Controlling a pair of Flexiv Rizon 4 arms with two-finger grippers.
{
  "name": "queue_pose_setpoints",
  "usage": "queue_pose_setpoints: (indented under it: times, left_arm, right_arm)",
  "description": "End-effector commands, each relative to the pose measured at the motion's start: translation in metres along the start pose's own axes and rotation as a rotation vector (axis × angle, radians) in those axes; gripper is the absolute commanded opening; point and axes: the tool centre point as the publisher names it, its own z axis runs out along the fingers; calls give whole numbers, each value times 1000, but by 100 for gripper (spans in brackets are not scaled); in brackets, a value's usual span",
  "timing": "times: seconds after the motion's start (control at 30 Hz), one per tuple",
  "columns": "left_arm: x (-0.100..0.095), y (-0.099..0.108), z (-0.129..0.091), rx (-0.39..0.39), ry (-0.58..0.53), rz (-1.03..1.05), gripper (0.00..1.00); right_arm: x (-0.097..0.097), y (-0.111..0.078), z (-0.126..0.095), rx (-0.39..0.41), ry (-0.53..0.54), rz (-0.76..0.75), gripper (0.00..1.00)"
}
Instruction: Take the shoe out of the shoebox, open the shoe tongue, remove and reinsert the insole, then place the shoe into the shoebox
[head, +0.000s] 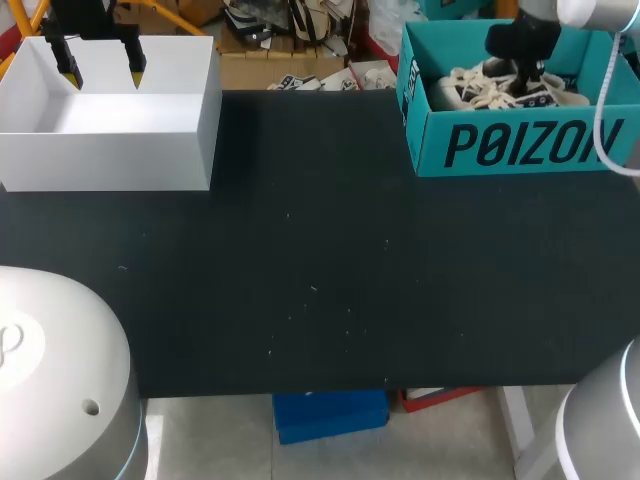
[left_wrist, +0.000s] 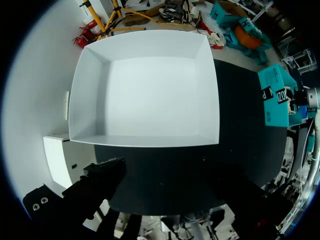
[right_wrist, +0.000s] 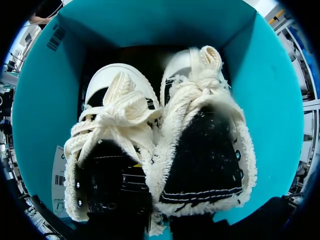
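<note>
Here, deep in the teal shoebox (head: 520, 150) at the far right corner of the desk (head: 320, 260): the right gripper (head: 522, 75), closed on the edge of one of two dark shoes (right_wrist: 160, 145) packed side by side, toe caps pointing ahead of it. Its fingers are pressed nearly together. Over at the far left, above an open white box (head: 110, 150): the left gripper (head: 102, 65), yellow tips spread wide and holding nothing. Step in hand, most likely: setting one shoe down in the shoebox, about to let go. Best to settle on a single shoe and pinch the firm edge of its ankle opening, not the cream laces (right_wrist: 117, 107) or the fluffy trim, which would probably stretch or slip. Better to lift straight up until the empty fingers clear the shoebox wall, watching that neither shoe is snagged and dragged along.
</note>
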Motion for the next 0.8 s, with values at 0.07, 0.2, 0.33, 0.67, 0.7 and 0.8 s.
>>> queue_pose_setpoints:
  times: [0.07, 0.2, 0.33, 0.67, 0.7, 0.8]
  left_arm:
    - [0, 0, -1, -2, -3, -2, 100]
    - [0, 0, -1, -2, -3, -2, 100]
    - [0, 0, -1, -2, -3, -2, 100]
    - [0, 0, -1, -2, -3, -2, 100]
    - [0, 0, -1, -2, -3, -2, 100]
    - [0, 0, -1, -2, -3, -2, 100]
  right_arm:
    - [1, 2, 1, 2, 11, 1, 0]
    - [2, 4, 4, -1, 13, 0, 0]
    - [2, 5, 5, -3, 15, 18, 100]
    - [6, 0, -6, 13, 7, 22, 100]
    - [6, -1, -9, 14, 4, 23, 100]
    - [6, -4, -16, 21, -12, 29, 100]
